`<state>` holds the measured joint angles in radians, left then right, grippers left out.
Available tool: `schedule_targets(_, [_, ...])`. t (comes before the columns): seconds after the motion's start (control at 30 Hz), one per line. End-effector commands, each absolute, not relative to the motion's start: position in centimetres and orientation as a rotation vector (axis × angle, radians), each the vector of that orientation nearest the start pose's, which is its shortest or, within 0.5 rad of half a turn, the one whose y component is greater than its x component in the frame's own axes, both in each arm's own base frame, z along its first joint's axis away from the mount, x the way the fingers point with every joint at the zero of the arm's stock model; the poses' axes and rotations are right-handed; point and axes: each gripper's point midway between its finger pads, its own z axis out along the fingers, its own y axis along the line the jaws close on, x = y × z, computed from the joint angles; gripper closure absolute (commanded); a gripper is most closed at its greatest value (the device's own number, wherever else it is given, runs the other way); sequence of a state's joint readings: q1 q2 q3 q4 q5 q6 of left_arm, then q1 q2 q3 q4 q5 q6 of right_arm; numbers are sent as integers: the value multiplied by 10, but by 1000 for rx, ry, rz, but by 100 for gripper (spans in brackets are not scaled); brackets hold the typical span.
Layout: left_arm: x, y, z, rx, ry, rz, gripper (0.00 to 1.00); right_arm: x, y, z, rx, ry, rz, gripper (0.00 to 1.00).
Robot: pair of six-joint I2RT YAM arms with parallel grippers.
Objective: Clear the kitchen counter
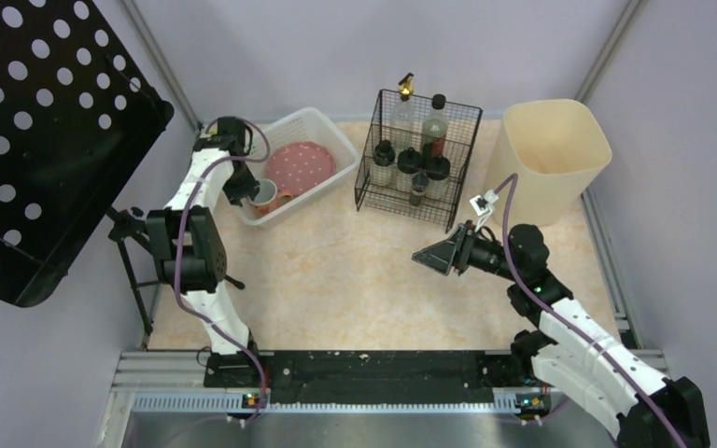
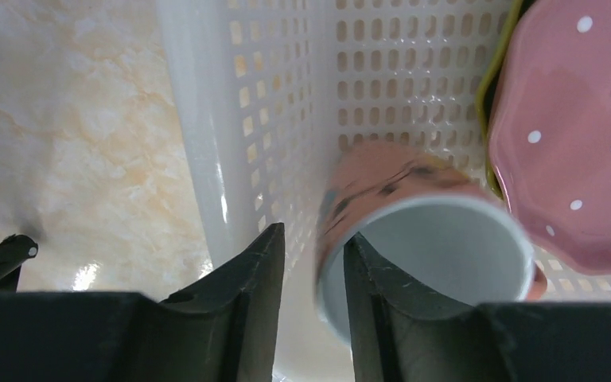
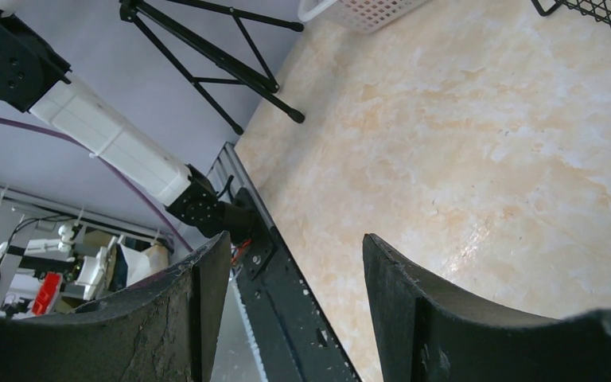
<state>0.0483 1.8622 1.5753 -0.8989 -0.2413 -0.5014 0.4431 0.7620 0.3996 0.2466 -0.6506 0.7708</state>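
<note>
You're holding left claw point(image 2: 312, 247) narrow, straddling mug point(image 2: 390, 179) wall: one finger inside, one outside. Gap showing at outer finger, so you're not clamping it. Mug lying tilted inside white basket point(image 2: 286, 95), just beside pink dotted plate point(image 2: 581, 119); you're likely stashing dishes there to get them off tabletop point(image 1: 355, 280). You're hanging right claw point(image 3: 296, 243) wide, carrying nothing, over mid tabletop, probably parking it out of left arm's way. Farther out: wire rack point(image 1: 417, 154) carrying bottles, beige bin point(image 1: 551, 154) standing back right.
</note>
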Motion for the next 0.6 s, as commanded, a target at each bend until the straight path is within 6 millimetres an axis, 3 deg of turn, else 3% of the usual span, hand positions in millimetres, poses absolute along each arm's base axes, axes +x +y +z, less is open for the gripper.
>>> schedule_targets(0.0, [405, 39, 104, -817, 2609, 184, 59, 186, 236, 226, -281, 1811, 1434, 39])
schedule_targets(0.23, [402, 39, 120, -812, 2580, 167, 55, 185, 236, 228, -280, 1804, 1438, 39])
schedule_targets(0.47, [398, 28, 156, -777, 2521, 61, 50, 187, 237, 231, -276, 1809, 1435, 38])
schedule_targets(0.57, [395, 15, 169, -734, 2512, -5, 46, 190, 237, 233, -286, 1811, 1422, 29])
